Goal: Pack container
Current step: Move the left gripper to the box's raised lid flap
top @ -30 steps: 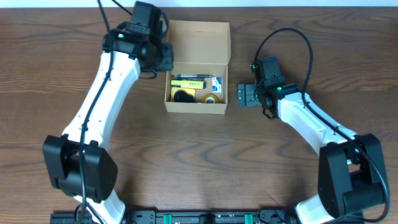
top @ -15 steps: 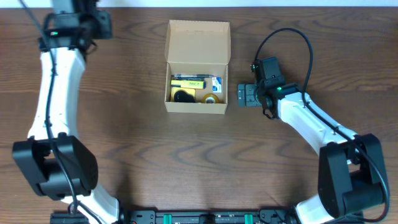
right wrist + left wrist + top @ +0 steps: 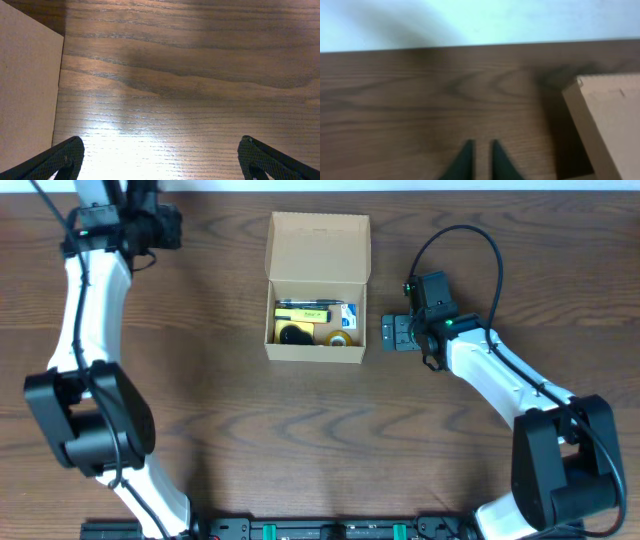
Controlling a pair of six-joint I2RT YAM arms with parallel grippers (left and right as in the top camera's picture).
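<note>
Partly closed on nothing, my left fingers (image 3: pixel 464 162) point along bare tabletop (image 3: pixel 410 115) toward its far edge. From them the container (image 3: pixel 318 350) lies off to the right and well apart; only a tan corner of it shows at the right edge of the left wrist view.

My right fingers (image 3: pixel 65 159) are spread as wide as they go and are empty, aimed down at bare wood. The container's right end wall stands just beside them, on their left. I cannot tell whether the nearer finger touches the cardboard or clears it by a sliver.

The box's long axis runs side to side between my two arms, so my right fingers face a short end, not a long wall. Its lid flap (image 3: pixel 318 242) is open and lies back on the far side, hinged along the far long edge. A roll of yellow tape (image 3: pixel 340 338), a black item (image 3: pixel 292 334) and a few smaller things I can't name already sit inside.

I judge the packing to be mostly done, with the flap the likely next thing to handle. For that my right arm is much the nearer. The flap lies beyond my right fingers and to their left, so the reach would go forward and across, over the box's far right corner. The left arm would have to cross a long stretch of tabletop first.
</note>
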